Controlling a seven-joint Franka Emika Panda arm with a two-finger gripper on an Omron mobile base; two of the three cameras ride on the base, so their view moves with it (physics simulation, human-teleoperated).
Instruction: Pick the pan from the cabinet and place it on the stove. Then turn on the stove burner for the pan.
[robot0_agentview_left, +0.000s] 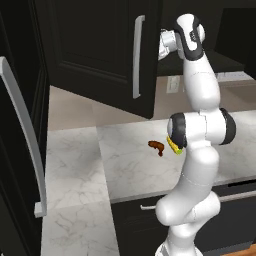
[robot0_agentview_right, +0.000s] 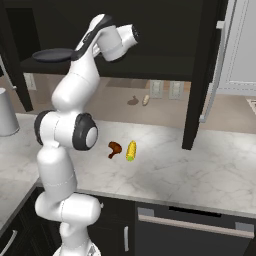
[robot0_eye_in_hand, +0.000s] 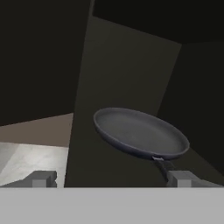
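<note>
Pan (robot0_eye_in_hand: 140, 133) flat in cabinet (robot0_eye_in_hand: 127, 65), handle toward wide-open, empty pincer (robot0_eye_in_hand: 111, 178).

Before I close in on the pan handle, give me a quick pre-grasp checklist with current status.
1. Cabinet door open: ok.
2. Pan in sight on the cabinet shelf, upright and nothing in it: ok.
3. Hand open, nothing held: ok.
4. Handle between the fingers: not ok; it runs toward the finger at the view's right, off centre.
5. Hand touching the pan: not yet, by the hand view.
6. Stove ready to take the pan: cannot tell.
</note>
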